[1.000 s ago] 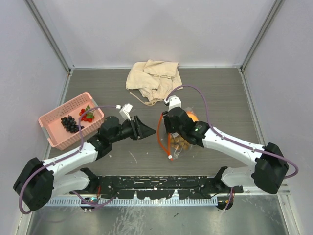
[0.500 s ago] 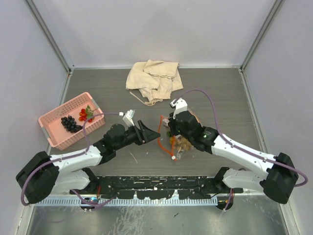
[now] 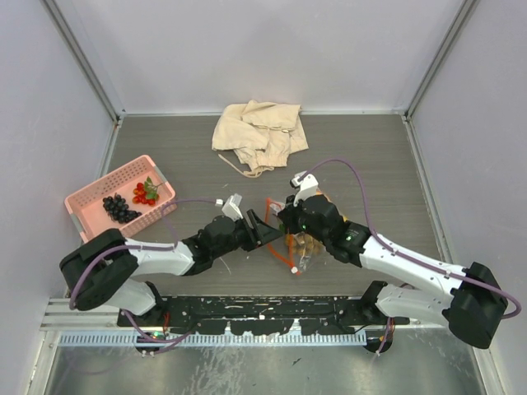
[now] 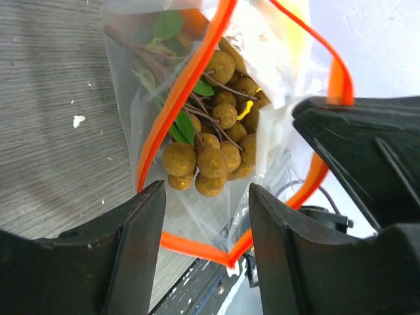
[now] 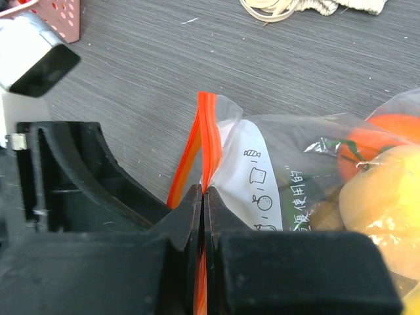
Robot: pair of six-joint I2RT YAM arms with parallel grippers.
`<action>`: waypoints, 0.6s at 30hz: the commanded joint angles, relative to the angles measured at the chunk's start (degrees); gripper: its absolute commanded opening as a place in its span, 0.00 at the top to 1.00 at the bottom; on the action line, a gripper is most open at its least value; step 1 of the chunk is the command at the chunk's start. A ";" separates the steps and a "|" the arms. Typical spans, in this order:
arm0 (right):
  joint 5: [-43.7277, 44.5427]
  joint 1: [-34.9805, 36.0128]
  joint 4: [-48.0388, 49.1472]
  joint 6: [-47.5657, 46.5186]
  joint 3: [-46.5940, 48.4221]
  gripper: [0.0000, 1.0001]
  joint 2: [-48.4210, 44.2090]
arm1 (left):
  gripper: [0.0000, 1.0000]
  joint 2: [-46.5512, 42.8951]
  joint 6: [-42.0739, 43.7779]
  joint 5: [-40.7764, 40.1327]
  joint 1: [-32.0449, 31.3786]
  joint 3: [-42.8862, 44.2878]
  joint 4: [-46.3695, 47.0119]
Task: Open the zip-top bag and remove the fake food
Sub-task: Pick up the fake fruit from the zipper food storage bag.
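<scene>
The top external view shows the zip-top bag (image 3: 300, 247) near the middle of the table (image 3: 370, 164), under the front end of the right arm. The right gripper (image 5: 203, 200) has its jaws pressed together on the orange-red zip strip (image 5: 207, 131) of the bag, at one side of the mouth. The left gripper (image 4: 207, 216) points at the bag from the left side. Its two fingers (image 4: 134, 236) stand apart with nothing clamped between them, and past them one sees the mouth of the bag, where the strip makes an open loop. Whether a finger touches the plastic, one cannot tell. The fake food (image 3: 306, 243) is inside the bag: a tan-brown berry cluster (image 4: 213, 157) with green leaves, an orange fruit (image 5: 367, 141) and a yellow lemon (image 5: 384, 190). Dark grapes (image 3: 118, 207) and a small red fruit (image 3: 145, 194) lie in the pink basket (image 3: 92, 234) at the left of the table. A beige cloth (image 3: 259, 132) lies crumpled at the far side.
</scene>
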 commanded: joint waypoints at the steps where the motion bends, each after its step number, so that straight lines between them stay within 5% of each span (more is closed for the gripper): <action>1: -1.82 -0.10 6.13 1.27 -0.32 0.99 -2.00 | 0.47 3.32 -4.37 -7.63 -1.19 2.02 6.32; 18: -5.04 -0.01 8.16 1.61 -2.30 0.99 -2.95 | 0.42 17.90 -11.59 -16.77 -2.02 9.22 8.36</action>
